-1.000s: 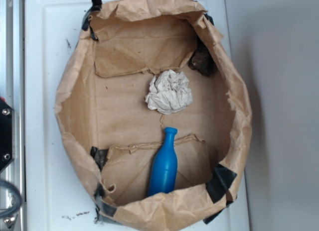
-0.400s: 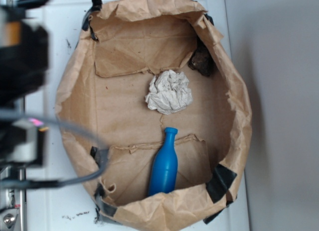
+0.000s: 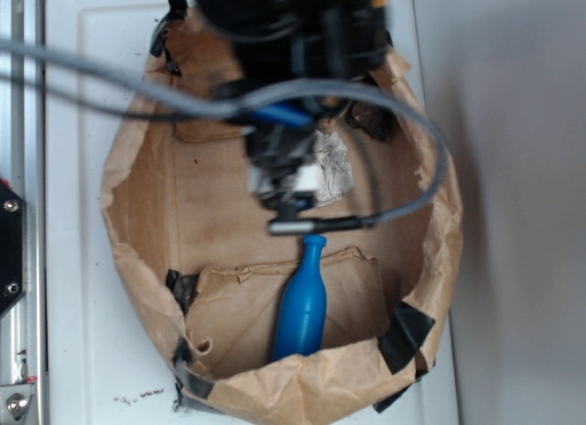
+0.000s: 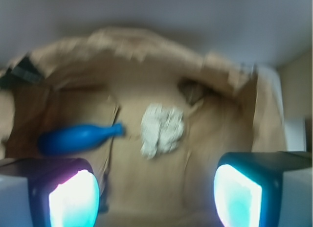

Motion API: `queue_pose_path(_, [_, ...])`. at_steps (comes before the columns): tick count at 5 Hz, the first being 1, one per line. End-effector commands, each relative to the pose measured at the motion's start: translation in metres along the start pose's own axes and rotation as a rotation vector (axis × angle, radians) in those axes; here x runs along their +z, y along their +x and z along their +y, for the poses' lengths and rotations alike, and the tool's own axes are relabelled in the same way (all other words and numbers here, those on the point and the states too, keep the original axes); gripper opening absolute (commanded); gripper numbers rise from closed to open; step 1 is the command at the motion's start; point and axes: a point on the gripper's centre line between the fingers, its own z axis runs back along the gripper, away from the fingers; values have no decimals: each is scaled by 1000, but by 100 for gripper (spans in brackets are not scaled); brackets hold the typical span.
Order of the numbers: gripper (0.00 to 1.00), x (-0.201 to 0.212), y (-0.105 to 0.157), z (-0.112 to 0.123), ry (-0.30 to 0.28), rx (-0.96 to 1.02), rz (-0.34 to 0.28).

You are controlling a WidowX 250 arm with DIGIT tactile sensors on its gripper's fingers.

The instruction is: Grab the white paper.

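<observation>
Lying ahead of the spread pincer (image 4: 156,188) — the white paper (image 4: 162,129), untouched.

exterior: looks straight down from above onto the brown paper bag (image 3: 275,214)
wrist: low, close, behind the pincer (image 4: 156,192)
shared: bag interior

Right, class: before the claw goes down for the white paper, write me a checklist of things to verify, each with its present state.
1. Claw open: ok, both fingers stand wide apart in the wrist view.
2. Claw empty: ok.
3. White paper lined up between the fingers: ok, roughly centred ahead.
4. Blue bottle clear of the paper: ok, a small gap at its neck.
5. Height above the paper: cannot tell, both views are blurred.
6. Brown bag walls clear of the claw: ok.
</observation>
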Motion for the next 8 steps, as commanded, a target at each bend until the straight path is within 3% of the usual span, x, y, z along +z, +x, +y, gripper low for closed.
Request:
queue_pose_path(1, [100,15,10,-6,14,-35,-51])
queue_pose_path(2, [100,15,10,-6,14,-35,-51])
queue_pose_path(3, [100,-30,5,-11,28,-39,7])
queue_pose_path(5, [100,-88,-7,-24,74,35,24])
queue_pose_path(6, [100,-120,1,-25,136,3,64])
queue_pose_path(8, [100,-167,28,-18,194,-52,118])
